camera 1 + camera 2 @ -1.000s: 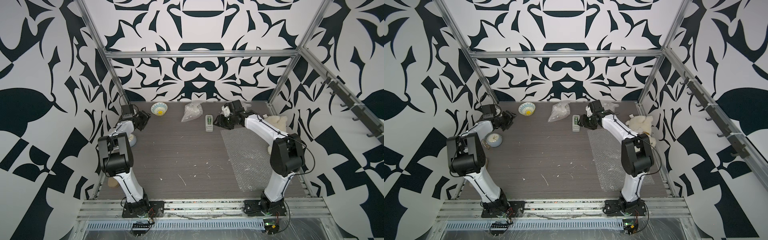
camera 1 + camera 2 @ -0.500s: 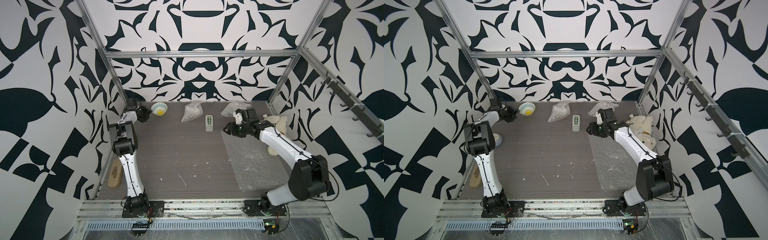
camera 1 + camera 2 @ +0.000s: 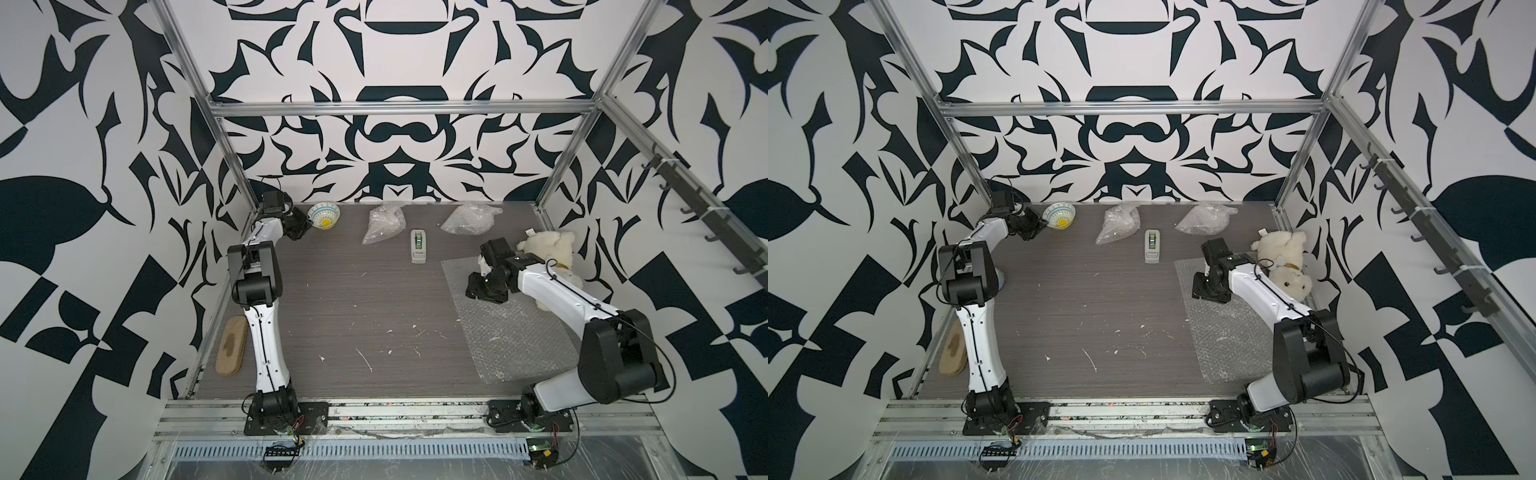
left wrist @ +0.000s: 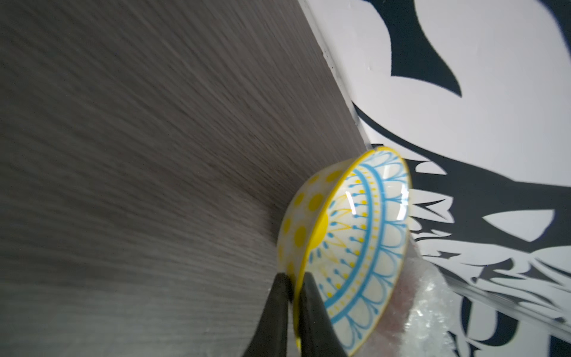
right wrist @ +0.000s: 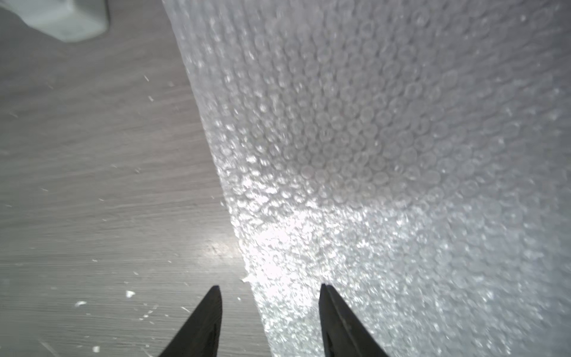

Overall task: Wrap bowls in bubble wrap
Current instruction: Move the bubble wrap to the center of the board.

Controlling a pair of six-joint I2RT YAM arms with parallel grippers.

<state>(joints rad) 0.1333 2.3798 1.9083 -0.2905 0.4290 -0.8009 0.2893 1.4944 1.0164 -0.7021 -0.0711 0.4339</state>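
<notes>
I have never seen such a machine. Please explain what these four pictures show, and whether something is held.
This is a robot with a left arm and a right arm on a table. Two pictures look down from two cameras above; the two close pictures come from cameras on the wrists. The left tool is shut on the rim of a blue and yellow bowl in a far corner. The right tool is open and empty, at the edge of a flat bubble wrap sheet. Also there: a crumpled wrap bundle, a second bundle, a small white and green device and a plush toy.
</notes>
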